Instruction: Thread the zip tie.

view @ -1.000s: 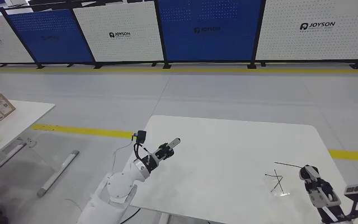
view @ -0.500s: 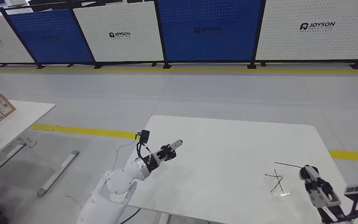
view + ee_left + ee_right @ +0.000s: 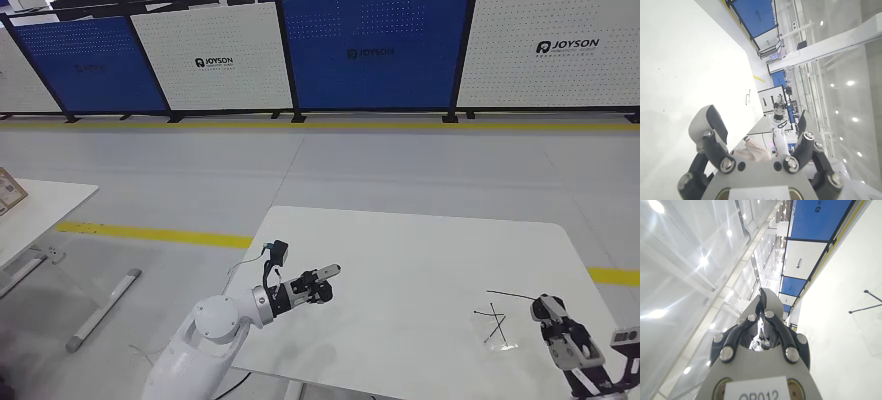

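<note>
Thin black zip ties (image 3: pixel 493 318) lie crossed on the white table (image 3: pixel 420 250) near its right front corner, and one longer tie (image 3: pixel 510 295) is held out behind them by my right gripper. They appear far off as small dark strips (image 3: pixel 748 98) in the left wrist view. My right gripper (image 3: pixel 546 303) sits just right of the ties, shut on the end of the longer tie; two ties (image 3: pixel 866 308) lie off to its side. My left gripper (image 3: pixel 333 270) hovers over the table's left part, open and empty (image 3: pixel 761 121), pointing toward the ties.
A clear plastic sheet (image 3: pixel 866 321) lies under the ties. The table's front edge (image 3: pixel 400 385) runs close to both arms. Another white table (image 3: pixel 40 210) stands to the far left. Blue and white panels (image 3: pixel 370 50) line the back.
My left arm has swung to the right, farther over the table toward the ties. The right gripper has barely shifted.
</note>
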